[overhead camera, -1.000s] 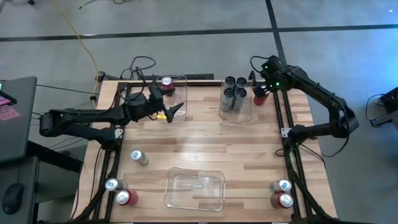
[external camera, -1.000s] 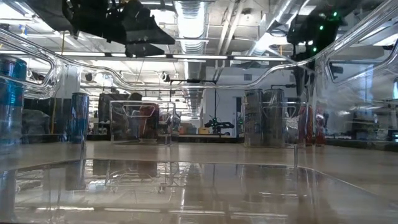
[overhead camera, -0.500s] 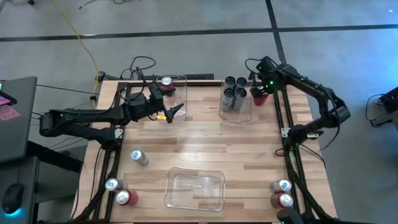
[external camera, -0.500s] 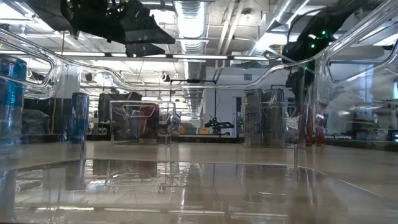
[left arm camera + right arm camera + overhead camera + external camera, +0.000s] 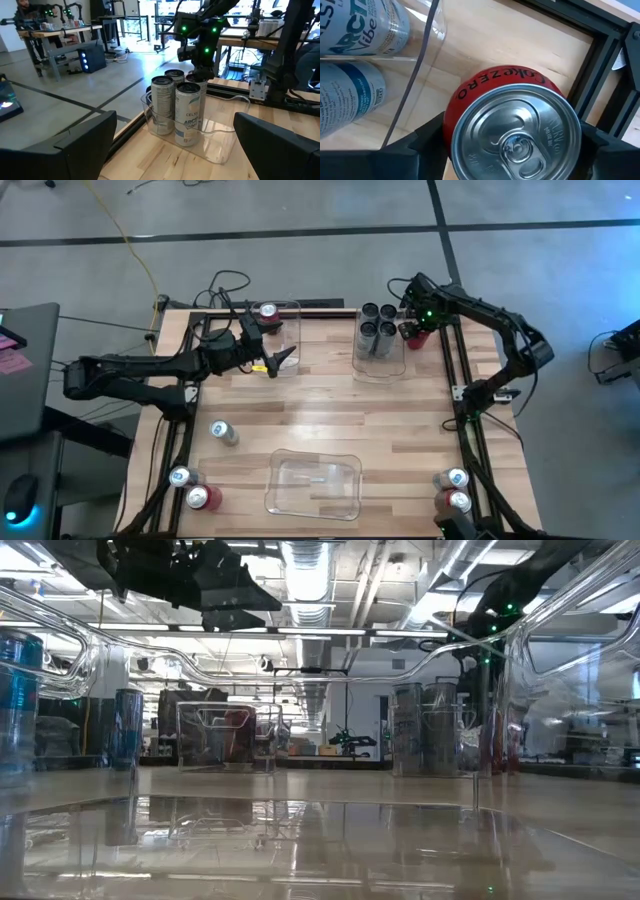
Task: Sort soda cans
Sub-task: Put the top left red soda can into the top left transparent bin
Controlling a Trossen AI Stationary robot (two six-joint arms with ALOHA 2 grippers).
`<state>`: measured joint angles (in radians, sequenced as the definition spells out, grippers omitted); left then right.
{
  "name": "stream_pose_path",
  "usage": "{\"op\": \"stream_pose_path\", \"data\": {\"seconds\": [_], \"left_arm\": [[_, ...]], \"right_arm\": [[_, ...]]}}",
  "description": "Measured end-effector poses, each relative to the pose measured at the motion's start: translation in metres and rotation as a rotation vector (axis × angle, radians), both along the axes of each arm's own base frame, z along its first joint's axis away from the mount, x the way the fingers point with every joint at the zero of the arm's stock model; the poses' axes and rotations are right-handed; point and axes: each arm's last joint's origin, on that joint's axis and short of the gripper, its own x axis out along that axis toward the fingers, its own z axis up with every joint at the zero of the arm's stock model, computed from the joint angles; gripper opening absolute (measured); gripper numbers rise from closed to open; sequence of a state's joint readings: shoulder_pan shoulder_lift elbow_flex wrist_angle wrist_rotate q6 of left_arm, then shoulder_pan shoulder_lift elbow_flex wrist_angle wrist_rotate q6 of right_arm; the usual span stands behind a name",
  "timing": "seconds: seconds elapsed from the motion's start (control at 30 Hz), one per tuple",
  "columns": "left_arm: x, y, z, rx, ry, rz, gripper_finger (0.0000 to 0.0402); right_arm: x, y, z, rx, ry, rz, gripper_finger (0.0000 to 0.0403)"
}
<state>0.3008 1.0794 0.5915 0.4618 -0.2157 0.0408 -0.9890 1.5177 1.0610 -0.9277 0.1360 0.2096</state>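
My right tool (image 5: 414, 332), upper right of the high view, points straight down, fingers closed on either side of a red can (image 5: 512, 127), gripping it. My left tool (image 5: 283, 358) hovers wide open, upper left.

We saw a red can (image 5: 512, 112) standing upright just outside the far bin, its silver top facing up. Four silver-white cans (image 5: 378, 327) with blue marks stood upright, packed together, inside that bin. Another red can (image 5: 267, 312) stood in the far left bin. One can (image 5: 222, 432) stood upright near the left edge, and pairs stood at the near left (image 5: 193, 487) and near right (image 5: 453, 491) corners.
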Motion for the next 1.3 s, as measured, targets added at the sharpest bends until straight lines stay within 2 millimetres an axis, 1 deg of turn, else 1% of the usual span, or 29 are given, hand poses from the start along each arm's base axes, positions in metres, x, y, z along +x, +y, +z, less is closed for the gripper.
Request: {"op": "stream_pose_path", "data": {"seconds": [0.1,0.2,0.3,0.5,0.67,0.87,1.0,1.1,1.2,1.3], "left_arm": [[0.000,0.000,0.000,0.000,0.000,0.000,0.0399],[0.000,0.000,0.000,0.000,0.000,0.000,0.0399],[0.000,0.000,0.000,0.000,0.002,0.000,0.0399],[0.000,0.000,0.000,-0.001,0.003,0.000,0.0399],[0.000,0.000,-0.001,-0.013,0.007,0.000,0.0399],[0.001,-0.003,-0.002,-0.021,0.016,-0.013,0.0399],[0.002,-0.007,-0.002,-0.031,0.010,-0.031,0.0399],[0.003,-0.012,-0.002,-0.031,0.011,-0.051,0.0399],[0.004,-0.015,-0.002,-0.024,0.014,-0.066,0.0399],[0.002,-0.017,0.000,-0.006,0.014,-0.070,0.0399]], "right_arm": [[-0.001,0.002,0.003,-0.008,-0.008,0.000,0.0299],[-0.004,0.007,0.010,-0.016,-0.015,0.002,0.0299],[-0.006,0.019,0.020,-0.007,-0.007,0.029,0.0299],[-0.007,0.063,0.047,0.008,-0.004,0.109,0.0301],[-0.010,0.112,0.069,0.012,-0.027,0.164,0.0303],[-0.021,0.169,0.087,0.008,-0.101,0.213,0.0304],[-0.023,0.198,0.094,0.006,-0.191,0.252,0.0305],[-0.019,0.216,0.095,-0.015,-0.220,0.271,0.0305],[-0.007,0.230,0.092,-0.030,-0.240,0.312,0.0305],[0.012,0.244,0.087,-0.031,-0.262,0.379,0.0305]]}}
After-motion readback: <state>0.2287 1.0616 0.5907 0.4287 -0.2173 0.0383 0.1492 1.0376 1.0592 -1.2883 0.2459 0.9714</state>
